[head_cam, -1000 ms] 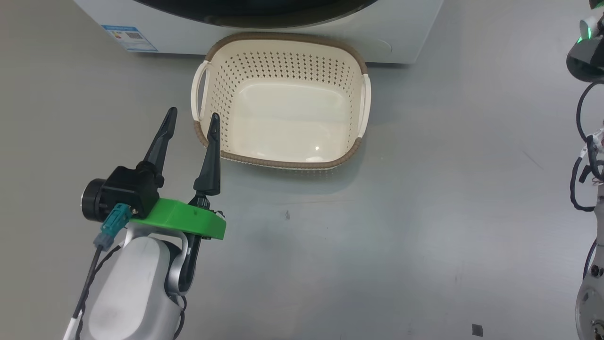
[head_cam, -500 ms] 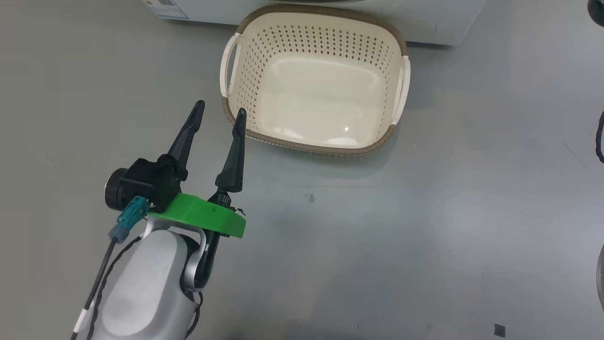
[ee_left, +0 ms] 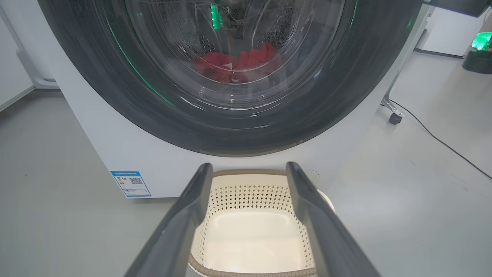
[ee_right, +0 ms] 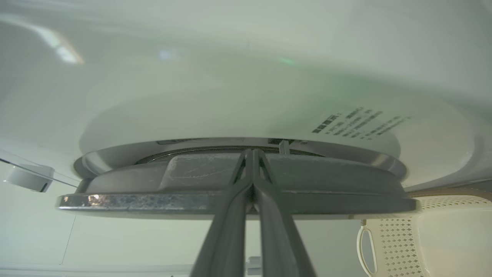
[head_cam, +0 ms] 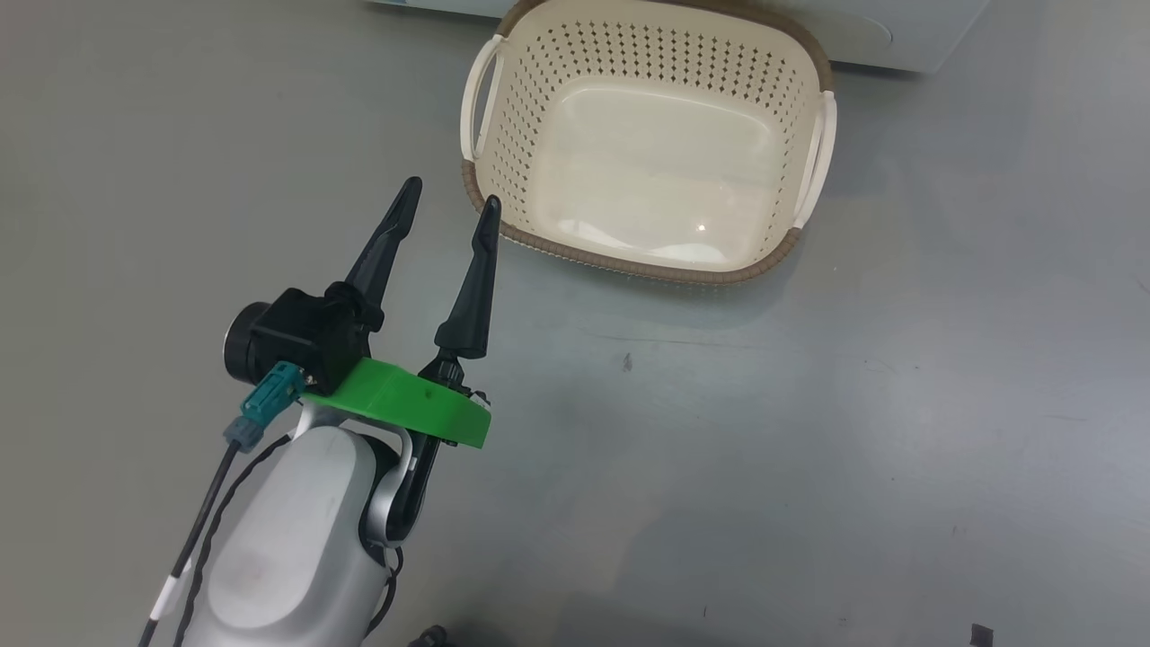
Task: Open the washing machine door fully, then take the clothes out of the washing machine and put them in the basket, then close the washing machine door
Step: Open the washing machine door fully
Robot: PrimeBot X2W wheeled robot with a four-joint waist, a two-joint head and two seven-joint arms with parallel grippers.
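- L gripper (head_cam: 452, 190): fingers spread wide, nothing between them. Hangs over the floor (head_cam: 809, 449), just beside the near-left corner of the basket (head_cam: 629, 267).
- R gripper (ee_right: 252, 152): fingers pressed flat together, nothing clamped. Tips sit at the edge of the washing machine door (ee_right: 326, 186). Touching or just short of it: cannot tell.
- Washing machine door, L wrist view: lies over the drum mouth, glossy black rim around the glass bowl.
- Clothes (ee_left: 234, 65): red w/ a small white patch, inside the drum, seen through the glass, low in the bowl.
- Basket: upright on the floor, mouth up, directly in front of the washing machine (ee_left: 96, 127) and close to its front panel, below the door.
- Blue label (ee_left: 130, 184): lower-left corner of the front panel.
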